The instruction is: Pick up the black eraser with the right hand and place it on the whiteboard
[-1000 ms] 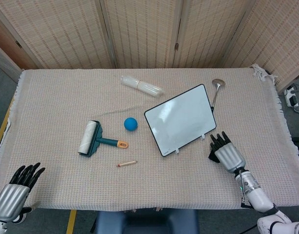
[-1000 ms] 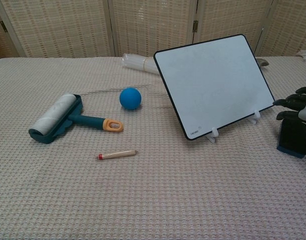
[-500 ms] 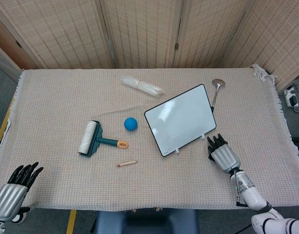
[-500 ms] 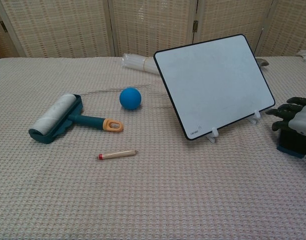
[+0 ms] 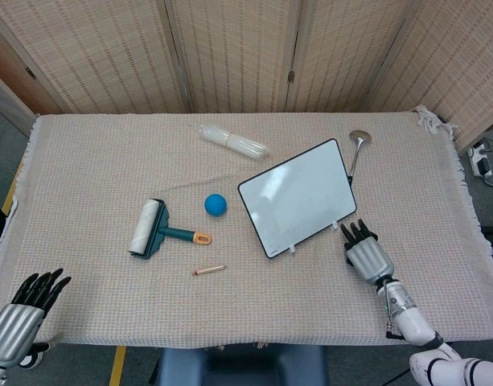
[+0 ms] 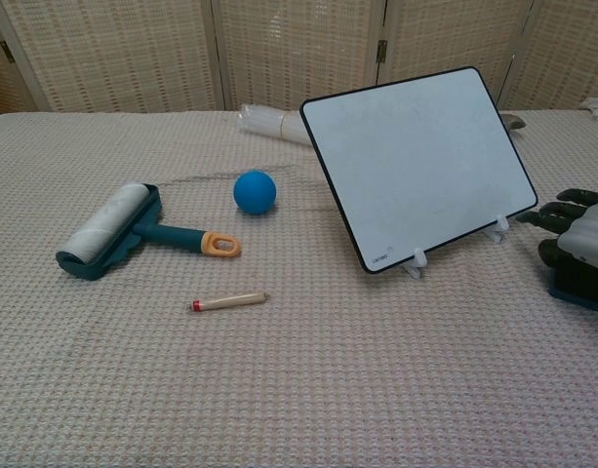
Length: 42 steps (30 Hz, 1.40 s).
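The right hand [image 6: 581, 237] is lying low over the eraser [image 6: 578, 287] at the right edge of the chest view, dark fingers [image 6: 555, 212] curling down over it; whether they are actually gripping it, I cannot tell. The eraser is sitting on the surface [image 5: 93, 177], mostly hidden under that hand, just right of the whiteboard [image 5: 297, 196]. The whiteboard is leaning back on its small white feet, nothing resting on it. The left hand [image 5: 22, 316] is hanging at the near left corner, fingers apart and holding nothing. Left of the whiteboard a blue ball [image 5: 215, 204] is lying, then a lint roller [image 5: 154, 228], with a small wooden stick [image 5: 209, 270] nearer the front. A roll of clear plastic and a spoon [image 5: 357, 149] are lying toward the back.
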{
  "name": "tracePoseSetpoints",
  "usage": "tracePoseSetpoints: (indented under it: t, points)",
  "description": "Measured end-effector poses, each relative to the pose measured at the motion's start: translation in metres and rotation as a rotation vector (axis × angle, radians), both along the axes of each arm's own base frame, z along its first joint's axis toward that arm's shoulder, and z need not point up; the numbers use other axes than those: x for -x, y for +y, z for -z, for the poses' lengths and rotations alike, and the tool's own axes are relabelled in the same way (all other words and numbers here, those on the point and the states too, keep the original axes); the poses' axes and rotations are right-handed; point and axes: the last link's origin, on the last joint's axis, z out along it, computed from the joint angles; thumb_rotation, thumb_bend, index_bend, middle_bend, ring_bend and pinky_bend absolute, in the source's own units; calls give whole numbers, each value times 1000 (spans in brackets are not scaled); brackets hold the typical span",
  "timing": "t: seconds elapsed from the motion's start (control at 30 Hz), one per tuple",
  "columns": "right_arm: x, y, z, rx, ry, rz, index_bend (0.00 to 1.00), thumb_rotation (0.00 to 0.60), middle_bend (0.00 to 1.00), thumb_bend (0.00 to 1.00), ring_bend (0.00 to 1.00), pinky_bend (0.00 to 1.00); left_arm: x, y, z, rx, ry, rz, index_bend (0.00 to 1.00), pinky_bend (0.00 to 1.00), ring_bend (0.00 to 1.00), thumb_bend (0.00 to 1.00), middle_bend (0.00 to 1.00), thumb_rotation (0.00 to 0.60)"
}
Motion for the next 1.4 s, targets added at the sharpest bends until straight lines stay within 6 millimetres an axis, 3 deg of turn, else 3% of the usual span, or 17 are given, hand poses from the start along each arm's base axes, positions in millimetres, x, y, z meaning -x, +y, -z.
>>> tracePoseSetpoints:
  t: [0.4,0.67,0.8,1.03,1.27,1.4]
  points:
    - [-8,3,-4,44,-55,-72,619,600,69,308,34,0,-1,-1,-1,-6,-4,9,0,0,0,195,0,600]
    - [-22,10,-30,176,-184,-142,638,600,73,308,0,0,-2,-3,-3,-7,-17,11,0,0,0,194,0,600]
    - [-31,7,-34,268,-222,-184,639,600,77,308,0,0,-2,-3,-4,-2,-24,14,0,0,0,194,0,600]
    - [-50,-5,-4,386,-286,-232,640,600,104,308,10,0,-2,-2,-9,-9,-45,12,0,0,0,194,0,600]
    - [-80,-34,32,446,-387,-225,642,600,105,308,11,0,-2,-4,-16,-27,-57,19,0,0,0,194,0,600]
    - [-89,-46,43,477,-401,-207,642,600,105,309,13,0,-2,-5,-17,-26,-63,17,0,0,0,194,0,600]
